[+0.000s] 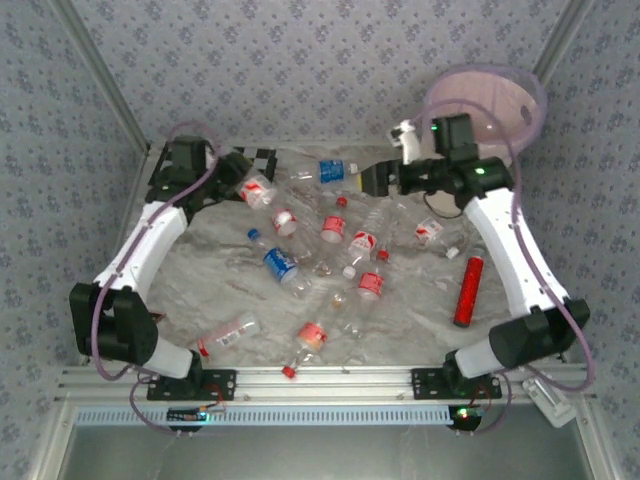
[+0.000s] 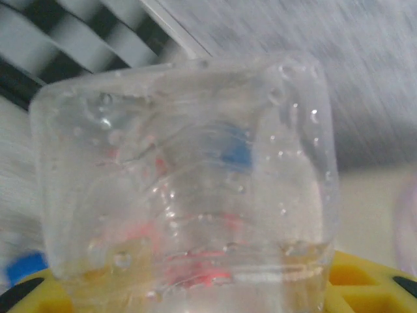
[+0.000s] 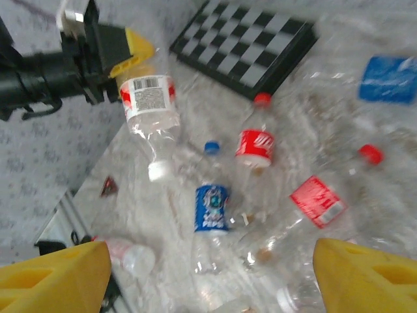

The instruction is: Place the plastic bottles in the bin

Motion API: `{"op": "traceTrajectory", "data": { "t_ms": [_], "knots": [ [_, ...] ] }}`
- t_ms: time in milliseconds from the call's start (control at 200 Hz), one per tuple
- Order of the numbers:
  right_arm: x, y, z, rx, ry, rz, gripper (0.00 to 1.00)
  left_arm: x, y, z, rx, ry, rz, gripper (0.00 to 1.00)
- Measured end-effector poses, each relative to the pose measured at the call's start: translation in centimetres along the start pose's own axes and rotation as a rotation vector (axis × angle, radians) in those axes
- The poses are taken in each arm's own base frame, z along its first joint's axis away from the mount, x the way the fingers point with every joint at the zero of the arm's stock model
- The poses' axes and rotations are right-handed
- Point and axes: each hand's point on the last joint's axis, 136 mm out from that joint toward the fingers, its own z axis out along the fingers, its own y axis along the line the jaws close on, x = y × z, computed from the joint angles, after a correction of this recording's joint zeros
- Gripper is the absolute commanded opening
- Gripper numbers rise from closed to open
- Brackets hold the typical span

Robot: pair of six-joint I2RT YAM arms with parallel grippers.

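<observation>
The left gripper (image 1: 238,172) is clamped on one clear bottle (image 1: 258,190) at the back left of the table (image 1: 190,290); the right wrist view shows its yellow fingers (image 3: 133,49) gripping the base end of that bottle (image 3: 151,104), whose white-and-red label sits just below them and whose white cap points down and away; whether the cap touches the surface is unclear. In the left wrist view the bottle's clear base (image 2: 189,189) sits between the yellow fingers. The right gripper (image 1: 375,180) stands open, its yellow fingers (image 3: 58,277) spread wide with nothing between them; it hangs over the back of the table, just beside the bin.

The table wears a crinkled grey sheet; the bin (image 1: 500,110), cream-white with a pale pink liner, stands at the back right corner, beyond the right arm. The checkerboard (image 3: 251,42) lies at the back left, near the held bottle. A red tube (image 1: 469,290) lies on the right side, apart from the rest. The other plastic bottles (image 1: 332,228) lie scattered across the middle and front of the table, all outside the bin; one with a blue label (image 1: 283,265) lies left of centre; another with a red label (image 1: 312,335) lies near the front edge.
</observation>
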Motion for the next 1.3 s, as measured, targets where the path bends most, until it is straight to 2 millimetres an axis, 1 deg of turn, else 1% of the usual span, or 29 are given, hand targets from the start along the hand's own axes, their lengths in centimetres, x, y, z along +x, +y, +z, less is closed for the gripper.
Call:
{"op": "traceTrajectory", "data": {
  "t_ms": [65,80,165,210,255,285,375,440,565,665,770,810,870,925,1035,1160,1254,1299],
  "knots": [
    [1.0,0.4,2.2,-0.036,0.06,0.009,0.79,3.6,-2.5,0.7,0.094,0.102,0.056,0.43],
    [1.2,0.6,2.6,-0.045,0.072,0.012,0.79,4.9,-3.1,0.9,0.121,0.135,0.068,0.43],
    [2.1,1.2,4.2,-0.088,0.113,0.031,0.81,9.2,-4.5,1.6,0.196,0.244,0.101,0.43],
    [2.6,1.3,4.7,-0.101,0.126,0.049,0.87,10.8,-4.7,1.8,0.215,0.28,0.106,0.43],
    [3.1,1.4,5.0,-0.113,0.138,0.062,0.99,11.9,-5.0,1.9,0.229,0.3,0.109,0.43],
    [3.3,1.5,5.2,-0.119,0.145,0.074,1.0,12.3,-5.2,1.9,0.238,0.306,0.111,0.43],
    [4.0,1.9,5.9,-0.142,0.16,0.085,1.0,12.5,-6.2,1.9,0.272,0.302,0.109,0.44],
    [4.3,2.4,6.4,-0.163,0.171,0.087,1.0,12.2,-6.9,1.8,0.296,0.288,0.1,0.44],
    [4.6,3.1,7.3,-0.193,0.184,0.092,0.97,11.6,-7.7,1.7,0.323,0.265,0.07,0.47],
    [4.5,3.2,8.1,-0.209,0.186,0.095,0.94,11.4,-8.3,1.6,0.34,0.258,0.043,0.48],
    [4.8,2.9,9.0,-0.21,0.201,0.108,0.91,11.6,-9.2,1.5,0.368,0.256,0.023,0.49],
    [5.0,2.7,9.4,-0.209,0.211,0.115,0.88,11.7,-9.4,1.4,0.373,0.259,0.017,0.5],
    [5.3,2.6,9.8,-0.217,0.223,0.126,0.8,11.9,-9.5,1.5,0.371,0.26,0.015,0.51],
    [5.2,2.8,9.9,-0.224,0.224,0.127,0.73,12.1,-9.4,1.7,0.365,0.261,0.011,0.52],
    [4.9,2.9,9.9,-0.224,0.217,0.125,0.64,11.9,-9.3,1.9,0.357,0.254,-0.003,0.56],
    [4.7,2.8,9.9,-0.219,0.21,0.119,0.55,11.7,-9.2,2.0,0.352,0.243,-0.01,0.66],
    [4.5,2.7,9.9,-0.218,0.204,0.118,0.51,11.5,-9.2,2.0,0.35,0.234,-0.015,0.83],
    [4.5,2.6,9.9,-0.216,0.202,0.119,0.5,11.5,-9.2,2.0,0.348,0.232,-0.023,0.9]
  ]
}}
